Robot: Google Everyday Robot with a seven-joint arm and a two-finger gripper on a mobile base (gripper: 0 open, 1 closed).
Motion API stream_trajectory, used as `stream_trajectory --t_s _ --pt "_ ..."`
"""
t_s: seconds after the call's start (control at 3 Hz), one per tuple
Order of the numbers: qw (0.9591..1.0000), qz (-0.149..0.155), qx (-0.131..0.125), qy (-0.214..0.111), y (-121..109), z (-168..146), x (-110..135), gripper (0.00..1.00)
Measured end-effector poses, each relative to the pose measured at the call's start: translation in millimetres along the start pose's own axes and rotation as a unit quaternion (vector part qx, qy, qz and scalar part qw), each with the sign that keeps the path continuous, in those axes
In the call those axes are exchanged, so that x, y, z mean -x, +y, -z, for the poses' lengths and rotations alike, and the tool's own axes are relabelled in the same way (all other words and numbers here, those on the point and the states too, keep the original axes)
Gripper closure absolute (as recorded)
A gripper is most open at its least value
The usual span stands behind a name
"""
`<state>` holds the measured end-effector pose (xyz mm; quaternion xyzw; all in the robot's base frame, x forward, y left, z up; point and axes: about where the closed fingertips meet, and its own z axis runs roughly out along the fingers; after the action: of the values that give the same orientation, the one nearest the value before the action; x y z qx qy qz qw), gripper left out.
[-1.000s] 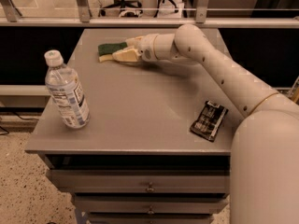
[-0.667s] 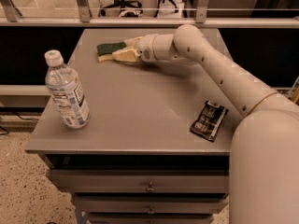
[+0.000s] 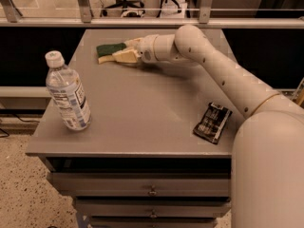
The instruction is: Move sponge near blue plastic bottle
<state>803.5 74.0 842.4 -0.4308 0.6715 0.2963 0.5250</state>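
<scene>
At eleven o'clock on the table (image 3: 142,108), near the far edge, found the sponge (image 3: 109,49) lying flat, green side up, yellow foam showing along its six o'clock edge. Found the gripper (image 3: 124,50) at its three o'clock end, with the arm (image 3: 223,75) stretching low across from four o'clock and the jaws seemingly clamped on that end. Judged the low, sidelong hold as suited to a thin, soft thing: pinched at one end, kept close to the surface, ready for a slide or a short lift. Judged the grasp made and the carry not yet begun.

Spotted the bottle (image 3: 69,94) at eight o'clock, close to the left edge, upright, white cap screwed on, well apart from the sponge. Could not tell the fill level through the clear wall and label. Took it as easy to topple, so reckoned on setting the sponge down just beside it, not against it. Reckoned the path to run toward seven o'clock from the sponge.

Noted a black packet (image 3: 212,122) at four o'clock, off that line. Saw drawers (image 3: 152,190) below, shut, contents hidden.
</scene>
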Motion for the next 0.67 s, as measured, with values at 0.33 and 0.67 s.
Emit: stream_trajectory --t_s 0.33,0.67 --pt "0.9998 0.019 0.004 -0.002 5 9 22 1.0" --pt "0.999 0.043 0.003 -0.01 8 33 51 1.0"
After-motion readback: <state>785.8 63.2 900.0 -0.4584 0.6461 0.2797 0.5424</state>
